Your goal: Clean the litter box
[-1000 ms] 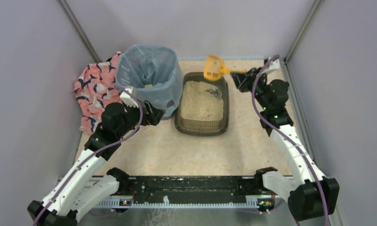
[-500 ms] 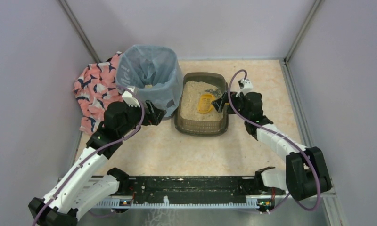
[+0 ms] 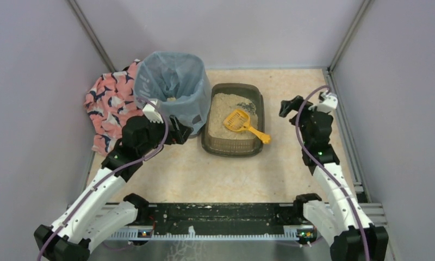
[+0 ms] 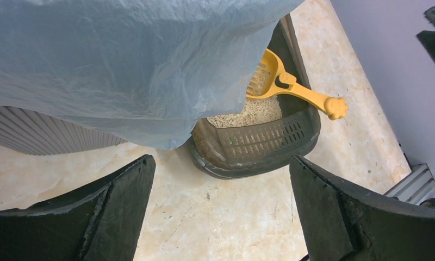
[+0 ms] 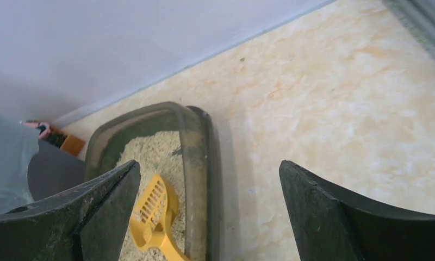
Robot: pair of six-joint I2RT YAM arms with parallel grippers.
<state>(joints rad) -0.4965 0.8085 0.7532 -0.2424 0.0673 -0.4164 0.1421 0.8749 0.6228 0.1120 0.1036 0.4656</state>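
The litter box point(image 3: 232, 149), a shallow dark tray of beige litter, sits mid-table right of the bin. A yellow slotted scoop point(image 3: 238, 120) lies in it, head on the litter and handle resting over the right rim. My right gripper point(image 3: 289, 106) hovers open to the right of the box, holding nothing; in its wrist view point(image 5: 210, 212) the box rim point(image 5: 196, 157) and scoop point(image 5: 153, 215) lie below, apart from the fingers. My left gripper point(image 3: 181, 130) is open in the air in front of the bin; its wrist view point(image 4: 221, 206) shows the box point(image 4: 259, 147) and scoop point(image 4: 283, 87) ahead.
A tall bin lined with a light blue bag point(image 3: 172, 89) stands against the box's left side; the bag point(image 4: 134, 60) hangs over the left wrist view. A pink floral cloth point(image 3: 109, 106) lies by the left wall. Walls close in on three sides.
The right gripper carried the scoop from the back of the table into the litter box, opened and let it go, then drew back to the right. The left arm stayed put.
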